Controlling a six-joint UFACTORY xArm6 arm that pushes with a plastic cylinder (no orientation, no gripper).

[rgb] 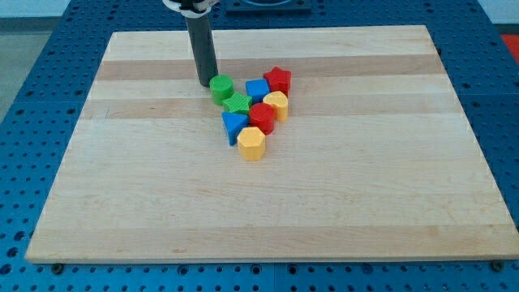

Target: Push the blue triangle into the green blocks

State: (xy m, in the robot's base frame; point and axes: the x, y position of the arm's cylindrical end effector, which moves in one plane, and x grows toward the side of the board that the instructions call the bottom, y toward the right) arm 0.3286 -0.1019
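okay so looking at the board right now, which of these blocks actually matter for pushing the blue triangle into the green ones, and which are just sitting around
Part of the job:
blue triangle
green cylinder
green star
my tip, just to the view's left of the green cylinder

Just lying about:
blue cube
red star
red cylinder
yellow block beside the red cylinder
yellow hexagon

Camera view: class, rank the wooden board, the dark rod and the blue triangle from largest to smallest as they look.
1. Board
2. Rod, ending at my tip, just left of the green cylinder
3. Blue triangle, beside the green star
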